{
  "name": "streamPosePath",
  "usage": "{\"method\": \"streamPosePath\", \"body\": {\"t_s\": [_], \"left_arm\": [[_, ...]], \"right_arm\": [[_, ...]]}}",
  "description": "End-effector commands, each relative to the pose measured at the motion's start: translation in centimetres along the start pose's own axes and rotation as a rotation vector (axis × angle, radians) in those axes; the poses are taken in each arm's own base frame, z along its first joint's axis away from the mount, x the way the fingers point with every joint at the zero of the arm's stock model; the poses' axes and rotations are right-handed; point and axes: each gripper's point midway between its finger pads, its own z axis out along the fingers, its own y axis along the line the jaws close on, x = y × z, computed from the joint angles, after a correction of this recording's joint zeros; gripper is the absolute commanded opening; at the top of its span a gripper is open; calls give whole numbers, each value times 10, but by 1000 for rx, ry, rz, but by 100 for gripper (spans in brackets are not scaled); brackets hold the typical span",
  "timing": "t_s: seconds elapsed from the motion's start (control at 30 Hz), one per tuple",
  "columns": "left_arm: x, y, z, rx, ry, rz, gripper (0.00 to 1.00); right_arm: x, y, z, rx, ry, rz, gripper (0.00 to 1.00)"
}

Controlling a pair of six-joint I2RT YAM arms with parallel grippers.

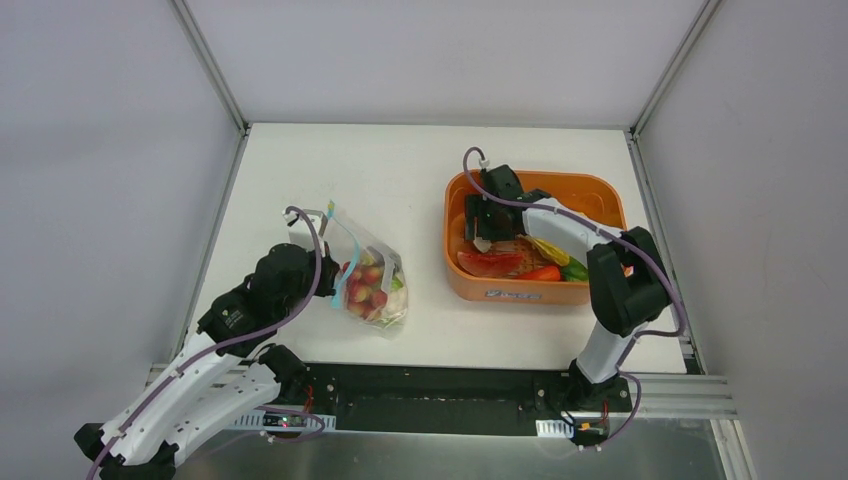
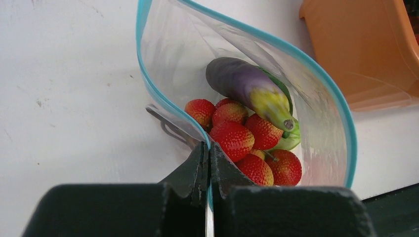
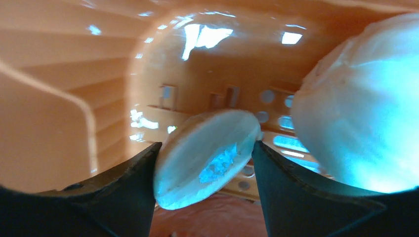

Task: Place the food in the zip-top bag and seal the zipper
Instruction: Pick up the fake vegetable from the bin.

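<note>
Top external view: on the white table (image 1: 400, 170), the left gripper (image 1: 335, 285) was clamped tight on the zipper (image 2: 168, 106) of the zip-top bag (image 1: 372, 275), which lay just beside it with its mouth open and food (image 2: 237, 138) inside. Farther off, the right gripper (image 1: 490, 235) reached into the orange tub (image 1: 600, 190), its fingers parted around a pale piece (image 3: 206, 148); whether it was gripped was unclear. Grey walls (image 1: 420, 50) stood behind.

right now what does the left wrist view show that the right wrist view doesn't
Only left wrist: the left gripper shut on the zipper of the open zip-top bag, with strawberries and an eggplant inside. Only right wrist: the right gripper with a pale disc between its fingers, grip unclear, beside a large white lump. Both: the orange tub.
</note>
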Motion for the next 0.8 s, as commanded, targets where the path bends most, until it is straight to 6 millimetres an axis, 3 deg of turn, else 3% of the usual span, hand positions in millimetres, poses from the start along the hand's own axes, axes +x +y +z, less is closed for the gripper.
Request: {"method": "streamPosePath", "body": {"t_s": [0.0,0.17,0.3,0.4,0.63,0.77], "left_arm": [[-14,-10,-5,52,-27,-22,0],[-16,-8,-10,50,-37,-31,0],[-16,-6,-12,44,-45,-37,0],[-15,-8,-12,53,-41,-42,0],[-19,-18,-15,101,-23,-52,0],[-22,-22,-19,121,-24,-70,0]], "right_arm": [[22,-32,22,138,65,-23,67],[20,-32,23,154,38,-22,42],[4,-16,12,83,-16,-9,20],[-7,-3,3,25,-50,4,10],[-31,12,-27,-43,-151,23,4],[-43,21,-55,-97,-232,41,2]]}}
